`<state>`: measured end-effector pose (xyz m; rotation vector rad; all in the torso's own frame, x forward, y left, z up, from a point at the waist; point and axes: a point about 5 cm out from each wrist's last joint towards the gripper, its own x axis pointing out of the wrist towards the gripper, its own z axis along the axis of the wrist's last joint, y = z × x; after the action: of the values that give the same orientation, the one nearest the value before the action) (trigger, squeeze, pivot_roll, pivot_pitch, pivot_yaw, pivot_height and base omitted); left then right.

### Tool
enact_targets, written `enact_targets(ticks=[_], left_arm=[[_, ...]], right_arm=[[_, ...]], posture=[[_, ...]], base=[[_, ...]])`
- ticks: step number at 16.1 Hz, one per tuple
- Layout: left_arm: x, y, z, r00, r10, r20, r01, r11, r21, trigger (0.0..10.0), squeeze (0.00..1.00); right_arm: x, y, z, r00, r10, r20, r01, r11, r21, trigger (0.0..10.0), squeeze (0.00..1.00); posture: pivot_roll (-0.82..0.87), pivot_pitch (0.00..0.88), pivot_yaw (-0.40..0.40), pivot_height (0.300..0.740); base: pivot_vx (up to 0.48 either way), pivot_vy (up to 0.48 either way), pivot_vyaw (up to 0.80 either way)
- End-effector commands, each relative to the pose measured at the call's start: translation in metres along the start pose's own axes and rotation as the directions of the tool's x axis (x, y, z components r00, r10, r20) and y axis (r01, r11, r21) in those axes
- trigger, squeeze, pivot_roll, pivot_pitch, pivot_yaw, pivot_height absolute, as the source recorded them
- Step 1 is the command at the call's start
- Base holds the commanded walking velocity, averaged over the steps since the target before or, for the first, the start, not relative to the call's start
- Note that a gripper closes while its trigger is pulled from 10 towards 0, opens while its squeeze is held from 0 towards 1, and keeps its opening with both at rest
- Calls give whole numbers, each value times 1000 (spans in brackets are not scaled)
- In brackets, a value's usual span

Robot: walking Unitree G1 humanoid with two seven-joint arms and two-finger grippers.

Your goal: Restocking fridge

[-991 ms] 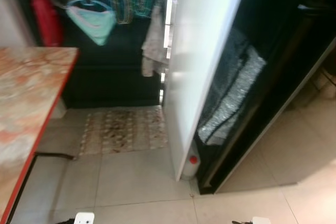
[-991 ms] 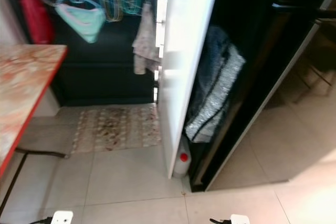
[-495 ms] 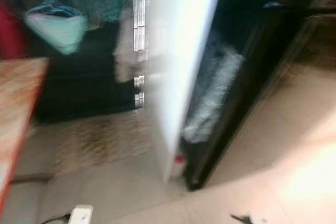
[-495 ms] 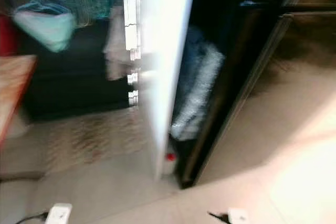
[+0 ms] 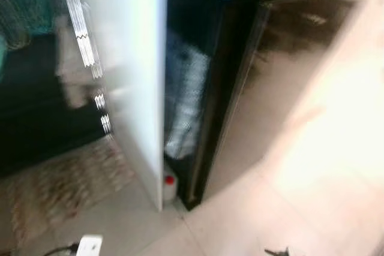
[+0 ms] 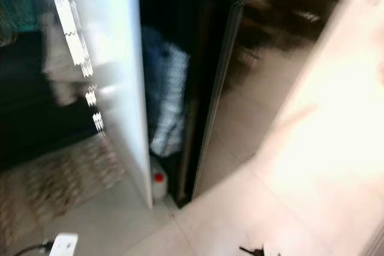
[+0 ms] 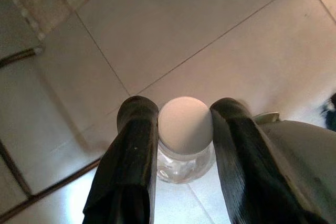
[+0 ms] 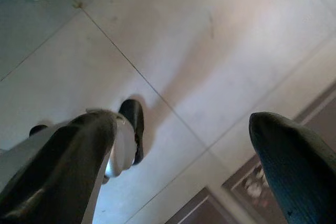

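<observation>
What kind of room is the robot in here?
Probably a home kitchen or utility corner: a tall white door beside a dark fridge, pale floor tiles and a patterned woven floor mat.

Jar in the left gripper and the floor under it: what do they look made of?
Jar: body looks like clear glass or hard clear plastic, since the floor shows through it with bright glints. Its round white lid is matte with a finely ribbed edge, probably plastic. The left gripper has its jaws shut on the lid. Floor: pale glazed tile, judging by the grout lines and soft sheen.
</observation>
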<state>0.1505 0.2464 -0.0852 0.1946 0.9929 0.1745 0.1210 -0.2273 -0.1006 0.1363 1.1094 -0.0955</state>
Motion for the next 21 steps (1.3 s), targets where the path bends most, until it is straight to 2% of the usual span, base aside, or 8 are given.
enact_targets(ticks=[1,4,15,21], left_arm=[[1,-5,7,1000,-9,25,9,1000,-10,10000,0],[1,-4,6,999,15,29,-13,998,-64,10000,0],[0,-4,4,999,17,27,-16,999,-28,10000,0],[1,-4,6,999,24,32,-22,999,-46,10000,0]], right_arm=[[-1,-5,0,1000,-21,4,21,1000,12,10000,0],[-1,-5,-1,1000,-22,4,22,1000,15,10000,0],[-1,-4,-3,1000,-16,-3,16,1000,8,10000,0],[-1,-4,-2,1000,-13,11,13,1000,18,10000,0]], posture=[[13,0,-39,740],[6,0,-33,740],[2,0,-25,740],[9,0,-34,740]], base=[[0,0,-788],[0,0,-788],[0,0,-788],[0,0,-724]])
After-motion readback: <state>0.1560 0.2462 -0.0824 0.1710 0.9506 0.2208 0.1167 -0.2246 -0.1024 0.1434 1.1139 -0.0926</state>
